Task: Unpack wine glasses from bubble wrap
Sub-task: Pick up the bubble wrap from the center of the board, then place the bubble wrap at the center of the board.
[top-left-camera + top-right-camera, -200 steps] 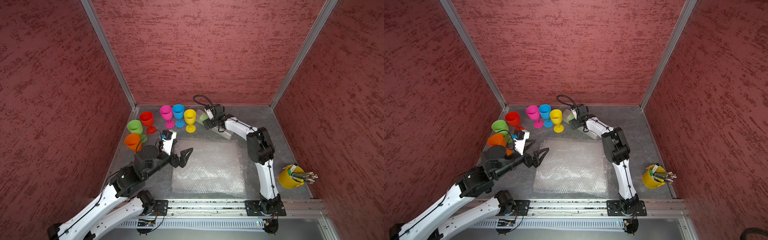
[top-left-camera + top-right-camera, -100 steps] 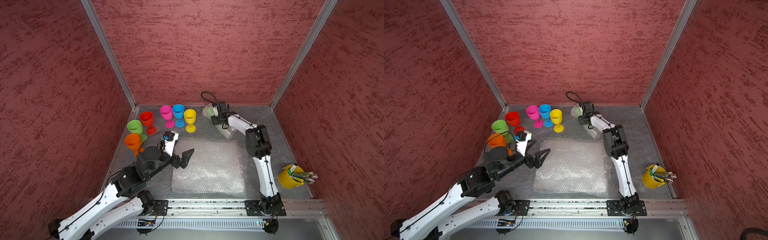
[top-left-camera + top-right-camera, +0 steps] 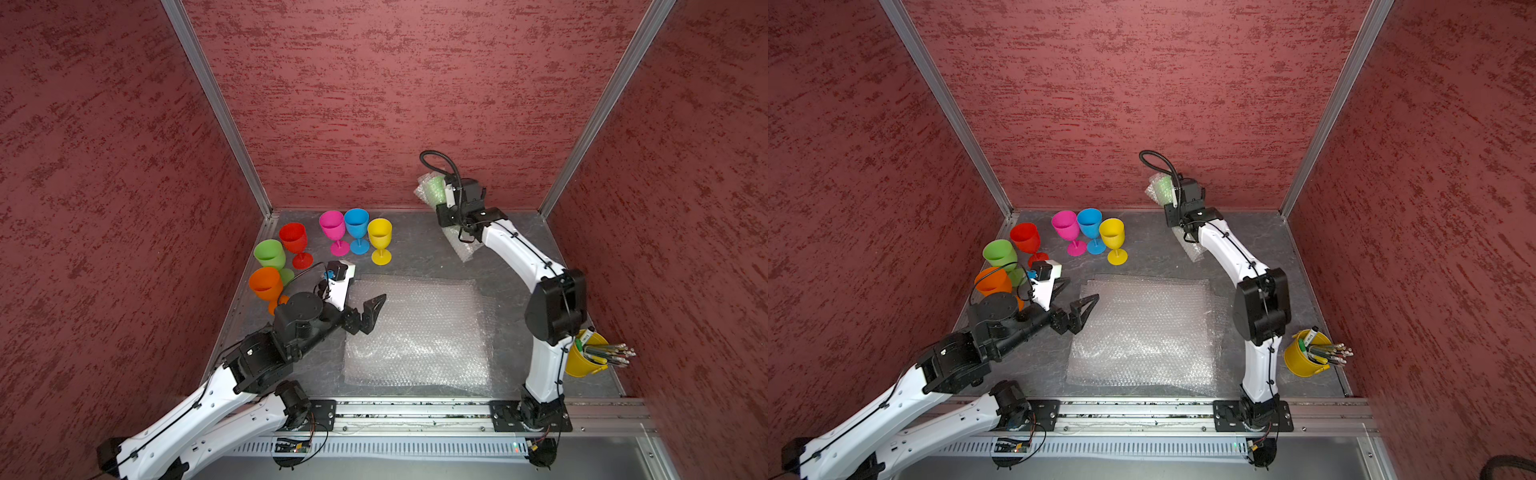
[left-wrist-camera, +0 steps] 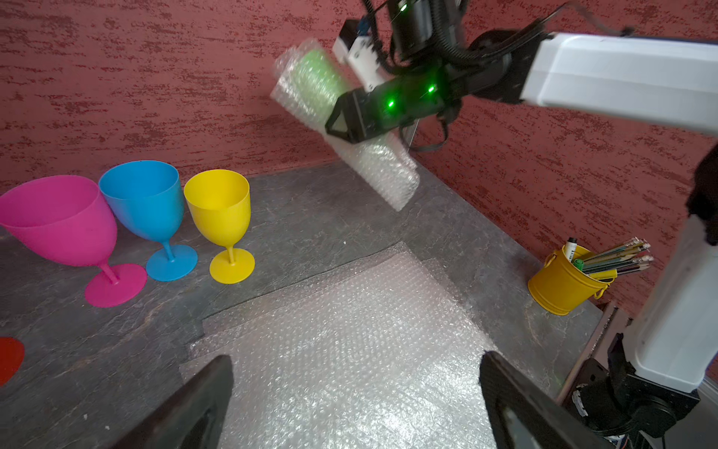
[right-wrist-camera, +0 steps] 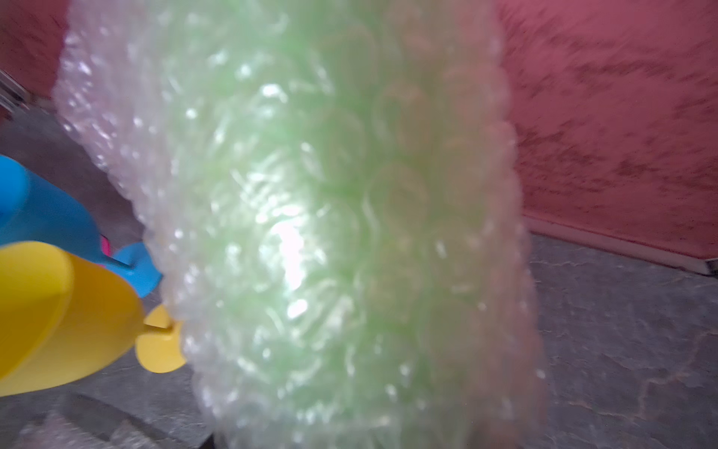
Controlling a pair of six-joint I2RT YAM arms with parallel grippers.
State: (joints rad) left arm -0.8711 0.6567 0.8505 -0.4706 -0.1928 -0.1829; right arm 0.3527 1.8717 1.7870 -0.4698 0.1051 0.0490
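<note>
At the 1 o'clock corner of the grey table (image 3: 419, 253), taking the back wall as 12, the right gripper (image 4: 342, 128) is clenched across the middle of a bubble wrap sleeve (image 3: 430, 192). A light green goblet (image 4: 314, 74) shows through its upper end. The sleeve hangs tilted, green end up against the back wall, clear end down toward the table; we cannot tell whether that end touches. In the right wrist view the sleeve fills most of the picture, blurred. A flat bubble wrap sheet (image 3: 419, 332) lies from the table's centre toward 6 o'clock. The left gripper (image 3: 1073, 297) hovers at the sheet's 10 o'clock corner, jaws spread wide and holding nothing. We note six bare goblets upright. The pink goblet (image 3: 332, 224), blue goblet (image 3: 356, 221) and yellow goblet (image 3: 379, 232) stand in a close row at 11 o'clock. The red goblet (image 3: 293, 237), green goblet (image 3: 269, 253) and orange goblet (image 3: 266, 282) cluster at 9 to 10 o'clock by the side wall. The left arm partly hides the orange one's foot. A yellow bucket of pencils (image 3: 582, 361) sits at 4 o'clock, beside the right arm.
</note>
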